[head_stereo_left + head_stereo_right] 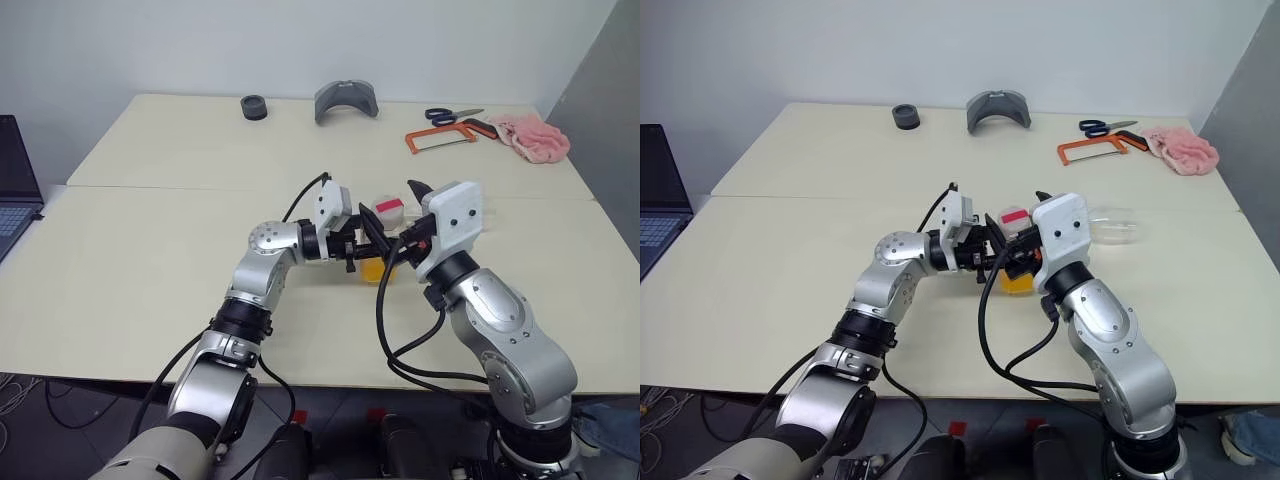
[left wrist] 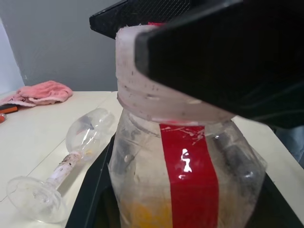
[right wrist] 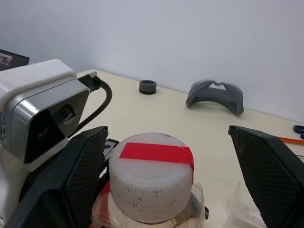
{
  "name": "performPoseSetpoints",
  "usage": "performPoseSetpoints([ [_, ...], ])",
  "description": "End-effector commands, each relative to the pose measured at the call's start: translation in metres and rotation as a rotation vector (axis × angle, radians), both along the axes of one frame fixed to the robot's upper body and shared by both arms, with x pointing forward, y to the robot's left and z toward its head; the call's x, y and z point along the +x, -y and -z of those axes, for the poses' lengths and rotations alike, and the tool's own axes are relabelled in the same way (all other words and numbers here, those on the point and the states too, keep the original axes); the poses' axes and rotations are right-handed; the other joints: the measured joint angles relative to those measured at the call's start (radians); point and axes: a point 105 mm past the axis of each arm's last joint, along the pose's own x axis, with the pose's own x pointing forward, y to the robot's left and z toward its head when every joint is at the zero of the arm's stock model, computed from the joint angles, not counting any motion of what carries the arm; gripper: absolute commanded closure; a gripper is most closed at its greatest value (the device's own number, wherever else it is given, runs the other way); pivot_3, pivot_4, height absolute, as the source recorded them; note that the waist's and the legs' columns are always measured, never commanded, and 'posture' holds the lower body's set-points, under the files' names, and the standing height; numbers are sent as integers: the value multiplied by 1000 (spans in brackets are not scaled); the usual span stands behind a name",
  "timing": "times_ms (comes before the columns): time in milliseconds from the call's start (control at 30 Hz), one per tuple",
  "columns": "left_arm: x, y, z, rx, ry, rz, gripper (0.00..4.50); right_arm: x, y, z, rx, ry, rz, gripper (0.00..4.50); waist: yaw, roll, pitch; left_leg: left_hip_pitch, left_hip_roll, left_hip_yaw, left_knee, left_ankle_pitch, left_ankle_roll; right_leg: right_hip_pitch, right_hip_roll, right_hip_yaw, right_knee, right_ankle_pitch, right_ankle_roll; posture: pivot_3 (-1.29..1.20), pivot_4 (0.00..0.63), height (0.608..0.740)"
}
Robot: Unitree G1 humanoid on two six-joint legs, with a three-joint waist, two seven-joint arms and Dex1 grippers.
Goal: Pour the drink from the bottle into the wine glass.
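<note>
On the left, the left tool (image 1: 990, 255) is clamped shut on the bottle (image 2: 185, 166), holding it upright near the middle of the cream surface (image 1: 150, 260). The left wrist view shows its black fingers pressed against the clear plastic body on both sides of the red label strip. The drink (image 1: 373, 270) sits as an orange-yellow band low in the bottle.

The red-and-white cap (image 3: 151, 183) is on, so pouring has not begun; in my judgement the step in hand is uncapping. The right tool (image 3: 161, 171) stands wide open around the cap, one finger on either side of it and neither touching it as far as the right wrist view shows.

Further right, the wine glass (image 1: 1110, 225) lies on its side on the surface, near the bottle but apart from it, with its foot nearest the left wrist camera and its bowl farther off. It looks empty.

The next move, as I read it, calls for the right tool to close squarely on the cap and twist while the left tool keeps the bottle from turning. A poor bite may slip on the smooth cap. The glass would also need standing upright before any drink can go in, and nothing is free to do that while both arms are busy at the bottle.
</note>
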Motion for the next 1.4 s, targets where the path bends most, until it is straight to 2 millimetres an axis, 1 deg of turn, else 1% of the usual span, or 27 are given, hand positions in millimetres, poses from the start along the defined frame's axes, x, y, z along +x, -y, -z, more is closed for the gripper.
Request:
performPoseSetpoints([
  [33,0,1,-16,-24,66,1,2739,-6,-4,-7,12,39,-23,449,0,0,0,0,0,0,0,0,0,0,0,0,0,0,0,0,150,740],
  [67,0,0,-16,-24,66,1,2739,-6,-4,-6,11,33,-26,530,0,0,0,0,0,0,0,0,0,0,0,0,0,0,0,0,150,740],
  [100,0,0,-16,-22,66,0,2739,-6,-4,-5,10,33,-29,730,0,0,0,0,0,0,0,0,0,0,0,0,0,0,0,0,150,740],
  [233,-1,0,-15,-19,65,1,2739,-7,-5,-5,3,42,-43,2068,0,0,0,0,0,0,0,0,1,0,0,0,0,0,0,0,150,740],
  [267,-1,0,-15,-18,65,1,2739,-7,-5,-6,2,44,-45,2485,0,0,0,0,0,0,0,0,1,0,0,0,0,0,0,0,150,740],
  [300,-1,-1,-14,-16,63,2,2742,-7,-6,-6,-2,48,-53,2607,0,0,0,0,0,0,0,0,1,0,0,0,0,0,0,0,150,740],
  [367,-2,-2,-12,-10,58,7,2767,-9,-9,-5,-13,55,-88,2603,0,0,0,0,0,0,0,0,1,0,0,0,0,0,0,0,150,740],
  [433,-3,-3,-11,0,47,22,2767,-12,-12,-6,-42,71,-163,2603,0,0,0,0,0,0,0,0,1,0,0,0,0,0,0,0,150,740],
  [533,-9,-5,-8,33,31,81,2768,-23,-18,-7,-172,104,-432,2603,0,0,0,0,-1,1,0,0,1,0,0,0,0,0,0,0,150,740],
  [633,-16,-9,-7,76,17,146,2773,-29,-15,-8,-317,84,-693,2603,-1,0,0,0,-1,3,0,-1,1,1,1,-1,-1,0,0,0,150,740],
  [700,-18,-10,-8,106,21,179,2775,-33,-8,-3,-430,-39,-901,2603,-2,0,0,1,-1,4,0,-1,1,1,2,-1,-2,0,0,0,150,740],
  [733,-18,-11,-9,114,26,186,2775,-35,-4,-3,-460,-94,-971,2603,-2,1,1,1,-1,5,0,-1,1,2,2,-1,-2,0,0,0,150,740],
  [800,-17,-10,-13,111,36,183,2777,-29,-4,-8,-456,-118,-994,2603,-1,0,1,1,0,4,0,-1,1,2,2,-2,-3,0,0,0,150,740],
  [933,-15,-11,-15,88,41,156,2787,-26,-3,-10,-440,-117,-971,2603,0,0,1,0,1,4,0,-1,1,2,2,-2,-3,0,0,0,150,740],
  [1100,-16,-11,-13,64,32,129,2788,-13,12,-25,-341,-46,-788,871,1,0,1,-1,1,2,0,-1,1,1,-1,-1,-2,0,0,0,150,740],
  [1167,-14,-9,-13,50,28,112,2793,-14,17,-31,-301,-18,-715,218,2,0,1,-1,2,1,0,-1,1,1,-1,-1,-2,0,0,0,150,740],
  [1267,-11,-8,-14,33,31,79,2794,-18,17,-35,-216,22,-595,201,4,0,1,-1,2,-1,0,-1,1,1,-1,-1,-2,0,0,0,150,740],
  [1333,-9,-8,-14,26,32,65,2794,-20,13,-33,-176,54,-498,201,4,0,1,-1,2,-1,0,0,1,1,-1,-1,-2,0,0,0,150,740],
  [1400,-7,-7,-13,25,33,58,2794,-20,4,-28,-125,89,-379,201,2,0,1,-1,2,-1,0,0,1,1,-1,-1,-2,0,0,0,150,740],
])
